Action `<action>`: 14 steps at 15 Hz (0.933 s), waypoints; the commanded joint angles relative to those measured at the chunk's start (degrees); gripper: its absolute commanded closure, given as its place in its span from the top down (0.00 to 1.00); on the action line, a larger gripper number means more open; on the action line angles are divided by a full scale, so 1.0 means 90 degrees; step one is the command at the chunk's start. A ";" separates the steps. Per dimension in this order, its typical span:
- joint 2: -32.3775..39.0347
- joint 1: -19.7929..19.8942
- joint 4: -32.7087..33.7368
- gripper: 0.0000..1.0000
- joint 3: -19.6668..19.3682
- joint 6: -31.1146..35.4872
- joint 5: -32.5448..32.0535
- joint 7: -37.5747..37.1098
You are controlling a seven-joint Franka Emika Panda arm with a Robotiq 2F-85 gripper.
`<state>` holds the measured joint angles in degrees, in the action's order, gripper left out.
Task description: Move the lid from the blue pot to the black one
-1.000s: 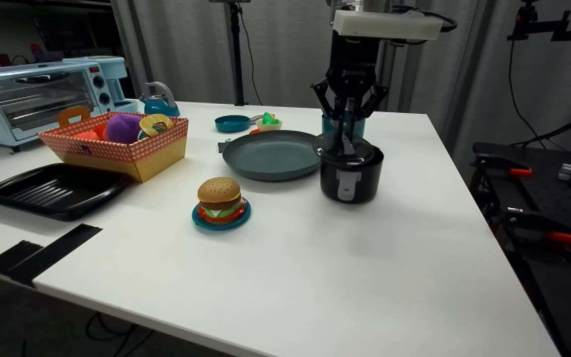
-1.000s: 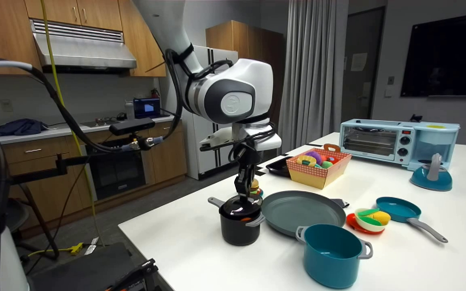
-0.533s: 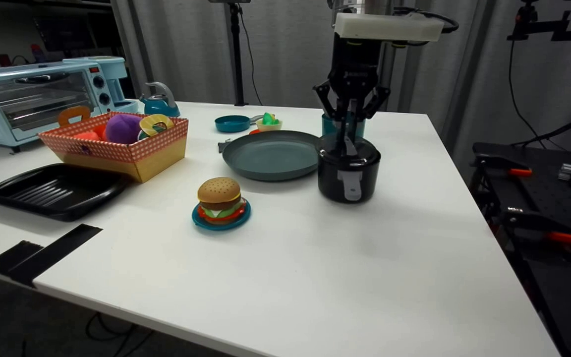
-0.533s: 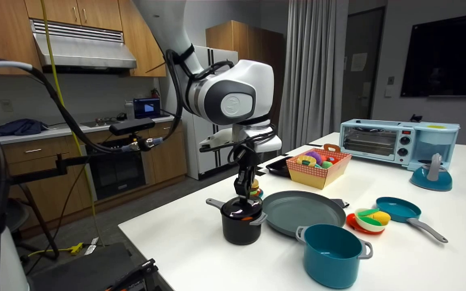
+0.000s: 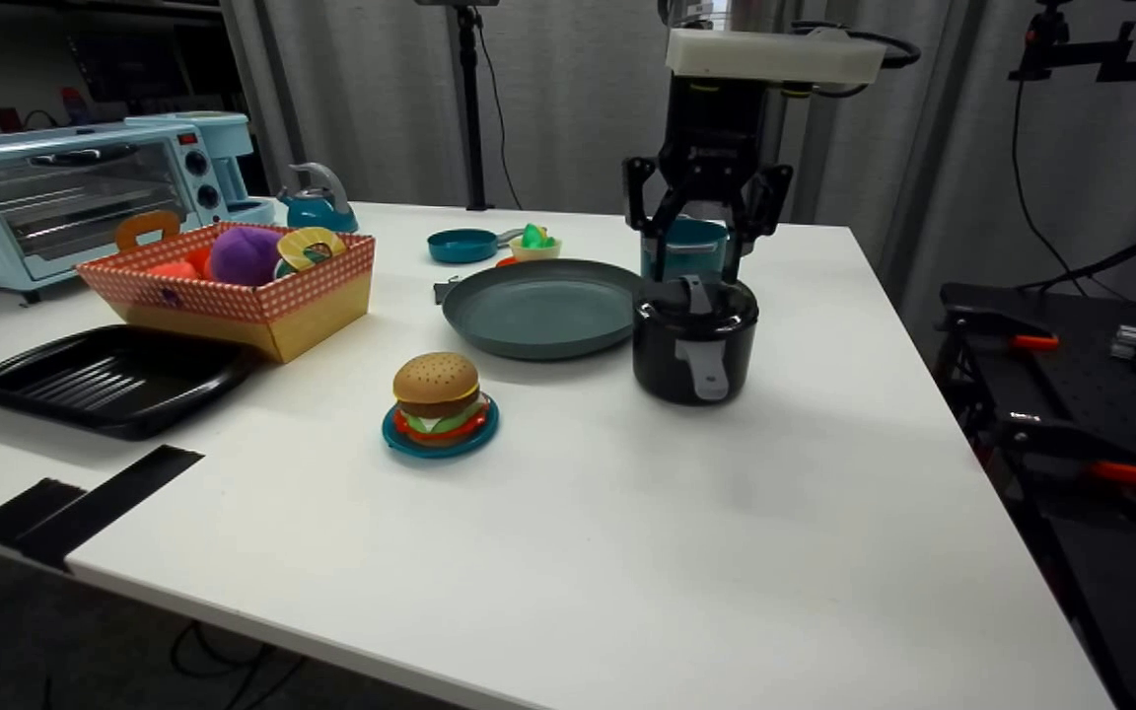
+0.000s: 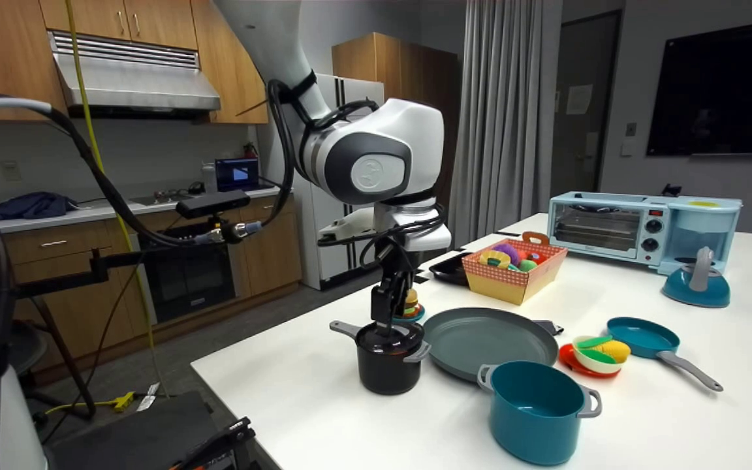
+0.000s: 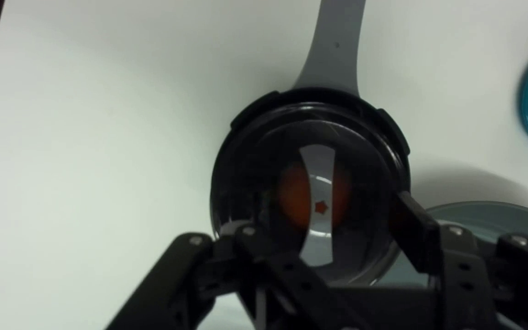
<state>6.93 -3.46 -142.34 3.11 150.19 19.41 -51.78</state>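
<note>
The gripper (image 5: pixel 694 274) hung over the lid (image 7: pixel 298 188), jaws spread to either side of the grey handle (image 7: pixel 321 197); the lid lay on the black pot (image 6: pixel 388 373), and the blue pot (image 6: pixel 536 421) stood nearby

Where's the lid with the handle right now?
In an exterior view, the lid is on top of the black pot, just right of the big round grey-green plate. The open pincer is over the lid.
</note>
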 commanded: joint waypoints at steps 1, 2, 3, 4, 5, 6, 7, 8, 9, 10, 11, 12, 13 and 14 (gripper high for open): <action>-0.0087 0.0009 -0.0027 0.99 0.0006 -0.0074 0.0277 0.0143; -0.0093 0.0004 -0.0020 1.00 0.0005 -0.0082 0.0257 0.0136; -0.0102 -0.0001 -0.0016 1.00 0.0005 -0.0089 0.0239 0.0126; -0.0116 -0.0006 -0.0010 1.00 0.0009 -0.0098 0.0229 0.0125; -0.0133 -0.0007 -0.0004 1.00 0.0023 -0.0101 0.0256 0.0167; -0.0164 0.0003 0.0002 1.00 0.0068 -0.0091 0.0372 0.0334; -0.0236 0.0024 -0.0008 1.00 0.0156 -0.0035 0.0576 0.0751; -0.0349 0.0019 -0.0036 1.00 0.0181 -0.0093 0.0544 0.1062; -0.0449 0.0008 -0.0061 1.00 0.0190 -0.0159 0.0529 0.1362; -0.0613 -0.0006 -0.0120 1.00 0.0159 -0.0274 0.0347 0.1532; -0.0751 -0.0012 -0.0165 1.00 0.0135 -0.0373 0.0228 0.1649; -0.0943 -0.0013 -0.0231 1.00 0.0083 -0.0534 0.0006 0.1650; -0.1101 -0.0002 -0.0262 1.00 0.0050 -0.0709 -0.0189 0.1657; -0.1307 0.0021 -0.0322 1.00 0.0021 -0.0888 -0.0452 0.1581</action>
<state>1.86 -3.58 -142.51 4.24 146.62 20.07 -38.10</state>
